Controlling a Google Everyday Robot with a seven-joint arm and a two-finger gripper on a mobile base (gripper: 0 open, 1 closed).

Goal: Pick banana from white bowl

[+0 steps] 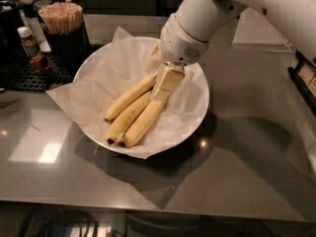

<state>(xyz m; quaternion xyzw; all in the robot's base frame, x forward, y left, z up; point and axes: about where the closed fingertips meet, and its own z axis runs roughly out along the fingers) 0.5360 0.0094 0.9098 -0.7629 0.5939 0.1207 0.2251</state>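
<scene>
Gripper (166,84), at the end of the white arm (207,14), is hanging low inside the white bowl (201,110), over the upper ends of the fruit; whether it is gripping anything cannot be told. A glossy grey countertop (237,172) is carrying the bowl and mirroring ceiling lights at the left. At the back left, a dark holder of wooden sticks (60,17) and a small brown bottle (30,44) are standing on a black mat (19,75). Crinkled white paper (74,100) is lining the bowl and spilling over its left rim. The banana (127,98) is lying in the bowl as the upper-left of three, running diagonally, its upper end just beside the gripper. Two other bananas (136,122) are lying alongside it, their dark ends meeting at the lower left.
</scene>
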